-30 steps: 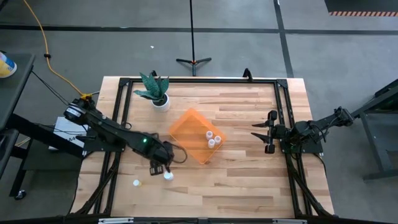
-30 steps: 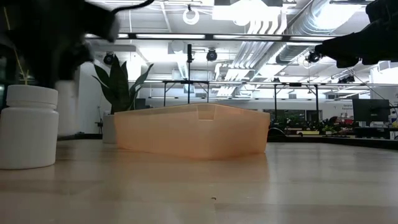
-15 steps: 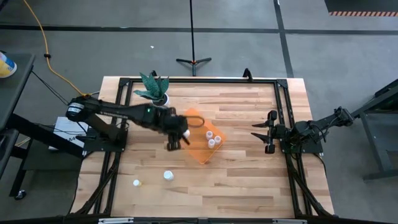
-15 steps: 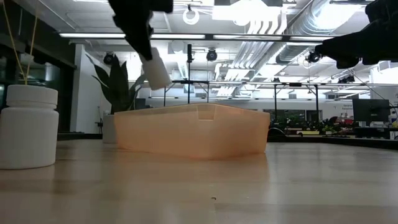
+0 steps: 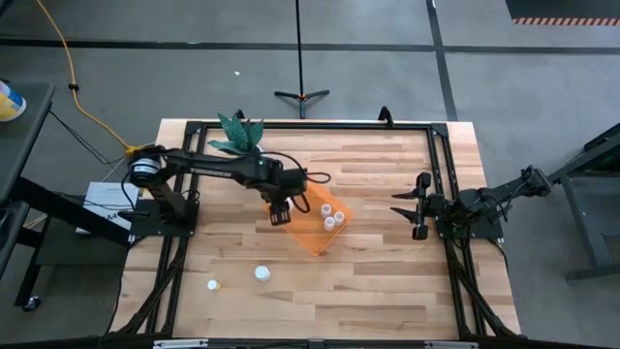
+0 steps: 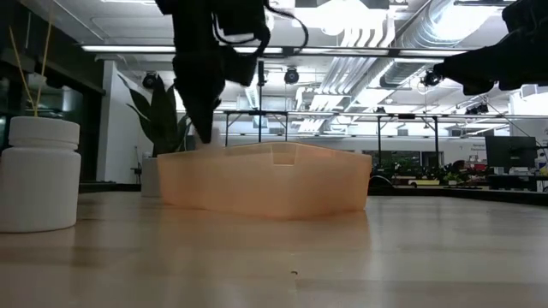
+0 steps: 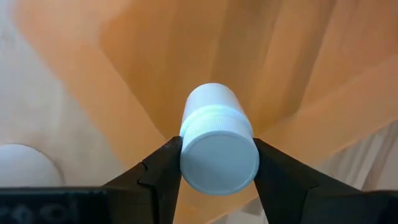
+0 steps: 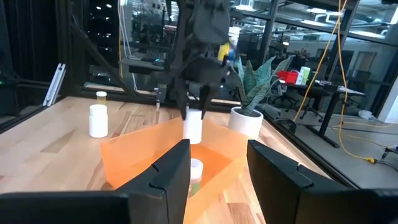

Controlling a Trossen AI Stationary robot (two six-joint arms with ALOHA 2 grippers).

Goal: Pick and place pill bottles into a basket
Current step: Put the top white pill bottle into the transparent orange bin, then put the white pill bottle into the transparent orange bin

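My left gripper [image 5: 281, 215] hangs over the near-left part of the orange basket [image 5: 298, 190] and is shut on a white pill bottle [image 7: 214, 134], which also shows in the right wrist view [image 8: 193, 128]. Three pill bottles [image 5: 330, 215] stand inside the basket. Two more stand on the table near its front left, one [image 5: 261, 273] to the right of the other [image 5: 212, 285]. In the low view the left gripper [image 6: 205, 128] reaches down to the basket's rim [image 6: 274, 150]. My right gripper [image 5: 409, 215] waits open at the table's right side. My left gripper pinches the pill bottle at its cap end [image 7: 219, 158] between its two fingers [image 7: 160, 177], one on each side. The fingers come from above, pointing down. The bottle hangs below them, over the basket's floor [image 7: 155, 56]; whether it touches the floor I cannot tell.
A white pot with green leaves [image 5: 250, 155] stands just beyond the basket at the far left. A black frame [image 5: 310, 126] runs around the table's edges. Bare wood lies between the basket and my right gripper.
My left gripper has carried the pill bottle from the table's near left, beside the loose bottles, up and toward the far right to the basket. It has then gone down, so that the bottle now sits at the basket's rim height instead of above it.
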